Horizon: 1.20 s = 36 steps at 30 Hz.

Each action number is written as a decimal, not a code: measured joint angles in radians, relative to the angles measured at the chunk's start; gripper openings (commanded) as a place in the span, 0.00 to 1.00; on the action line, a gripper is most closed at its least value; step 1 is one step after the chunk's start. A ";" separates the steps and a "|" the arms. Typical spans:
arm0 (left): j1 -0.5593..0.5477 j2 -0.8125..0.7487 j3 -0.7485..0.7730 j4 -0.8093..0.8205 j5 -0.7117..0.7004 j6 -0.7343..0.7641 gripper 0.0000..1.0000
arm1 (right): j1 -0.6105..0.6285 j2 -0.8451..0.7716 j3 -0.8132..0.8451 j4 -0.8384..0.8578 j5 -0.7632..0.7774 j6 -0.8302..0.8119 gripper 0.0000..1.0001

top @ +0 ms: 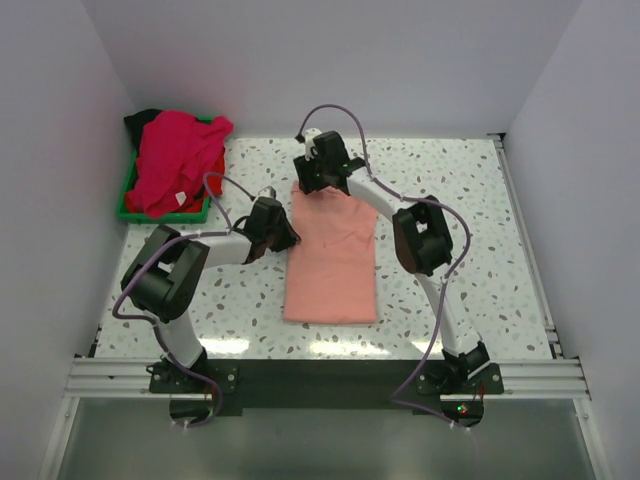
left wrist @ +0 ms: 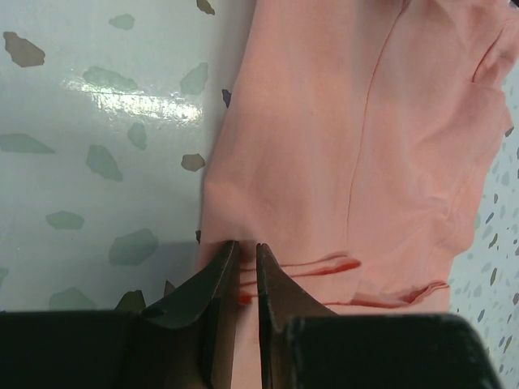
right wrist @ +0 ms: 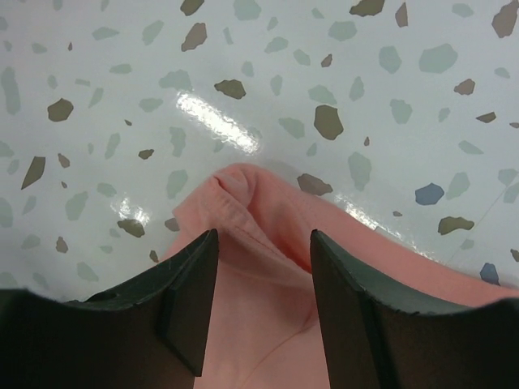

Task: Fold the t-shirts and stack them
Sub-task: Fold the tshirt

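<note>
The salmon-pink t-shirt (top: 333, 260) lies flat as a long strip mid-desk (top: 450, 200), and you have its left edge pinched in the narrow left pincer (left wrist: 247, 259), while your right pincer (right wrist: 263, 237) stands wide, astride the shirt's far corner

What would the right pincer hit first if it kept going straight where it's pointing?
Most likely the salmon-pink t-shirt: the open right pincer straddles its bunched edge, pointing at it. How near is hard to judge.

Speckled table (top: 480, 220) under salmon-pink t-shirt (top: 333, 270) and green tray (top: 160, 216).
</note>
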 measured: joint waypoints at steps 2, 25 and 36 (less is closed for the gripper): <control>0.000 0.001 0.000 0.002 0.000 0.000 0.19 | 0.010 0.000 0.000 0.014 0.002 -0.005 0.54; 0.000 0.011 0.000 0.023 0.005 0.001 0.17 | 0.031 0.122 0.136 0.029 0.024 0.011 0.29; 0.000 0.024 0.000 0.044 0.008 -0.001 0.00 | 0.027 0.122 0.140 0.047 0.031 0.080 0.12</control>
